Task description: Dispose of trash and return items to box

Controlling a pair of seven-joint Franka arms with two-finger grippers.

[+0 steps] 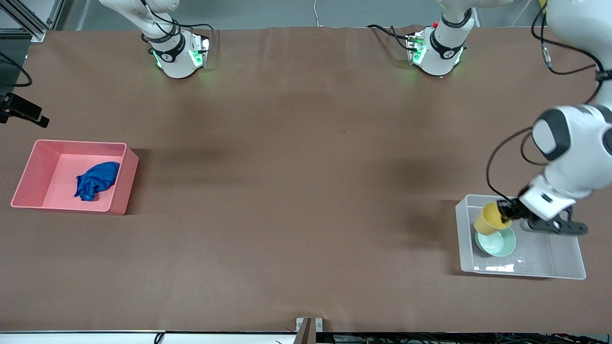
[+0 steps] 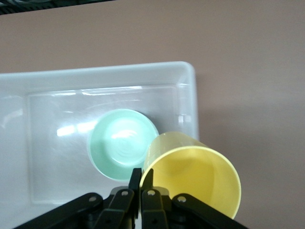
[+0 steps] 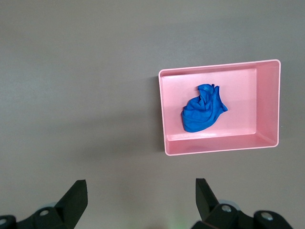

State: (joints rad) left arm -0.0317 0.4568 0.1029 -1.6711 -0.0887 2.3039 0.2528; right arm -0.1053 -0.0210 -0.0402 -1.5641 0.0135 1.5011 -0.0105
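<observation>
My left gripper (image 1: 507,215) is shut on the rim of the yellow cup (image 1: 488,219) and holds it tilted over the clear box (image 1: 564,258). The mint-green bowl (image 1: 497,243) lies in the box, just under the cup. The left wrist view shows my left gripper (image 2: 142,174) pinching the cup's wall (image 2: 195,181) beside the bowl (image 2: 121,143) in the box (image 2: 47,81). The blue cloth wad (image 1: 97,180) lies in the pink bin (image 1: 38,167). My right gripper (image 3: 140,188) is open and empty, high over the table, looking down on the cloth (image 3: 204,109) in the bin (image 3: 209,145).
The pink bin stands at the right arm's end of the table and the clear box at the left arm's end, both on the brown table cover (image 1: 306,191). In the front view, a black finger of my right gripper sticks in at the picture's edge near the pink bin.
</observation>
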